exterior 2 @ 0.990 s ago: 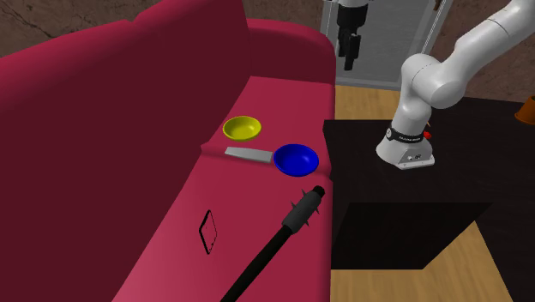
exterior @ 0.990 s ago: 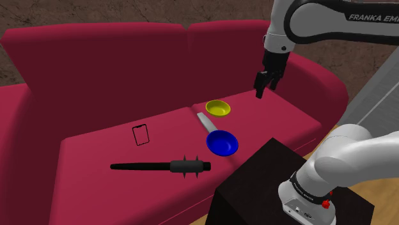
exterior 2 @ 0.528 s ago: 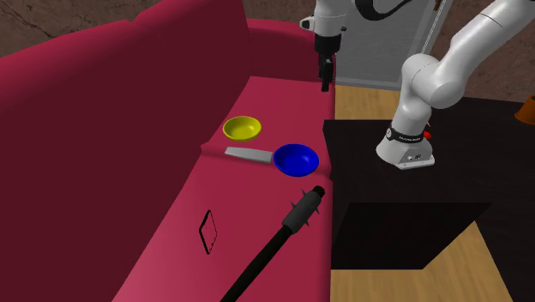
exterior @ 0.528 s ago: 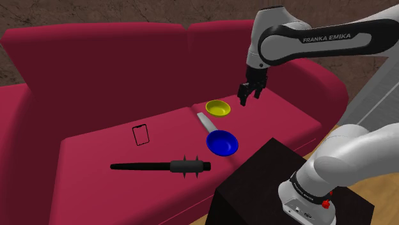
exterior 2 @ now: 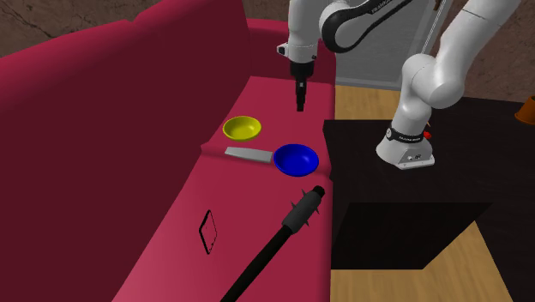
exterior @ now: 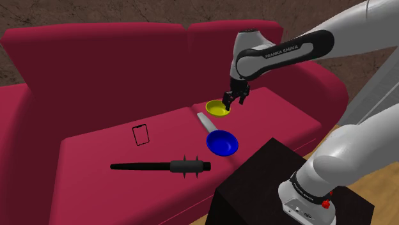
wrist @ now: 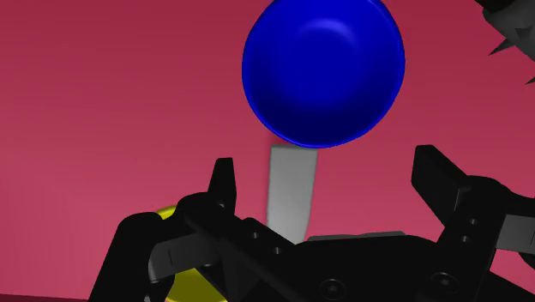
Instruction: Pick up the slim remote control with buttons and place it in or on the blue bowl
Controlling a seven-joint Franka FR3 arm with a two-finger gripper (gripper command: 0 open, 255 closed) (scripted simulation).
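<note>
The slim remote [exterior: 205, 120] [exterior 2: 248, 154] is drawn plain grey and lies flat on the red sofa seat, between two bowls. One end of it touches or slips under the blue bowl [exterior: 222, 142] [exterior 2: 296, 159]. My black gripper [exterior: 231, 101] [exterior 2: 301, 101] hangs open high above the seat, off to the side of the yellow bowl [exterior: 218, 108]. In the wrist view the gripper [wrist: 326, 163] has its fingers wide apart with nothing between them. Beyond them lie the remote [wrist: 289, 189] and the blue bowl [wrist: 323, 69].
A long black brush with a spiked head [exterior: 163, 167] [exterior 2: 274, 244] and a thin black phone [exterior: 140, 135] [exterior 2: 207, 231] lie further along the seat. The sofa back [exterior: 115, 70] rises behind. The dark stand [exterior: 281, 185] [exterior 2: 403, 197] stands against the sofa's front.
The gripper has come down and moved toward the shoulder view's left, from near the sofa's arm to high above the seat beside the yellow bowl. It stayed open. Nothing on the seat moved.
</note>
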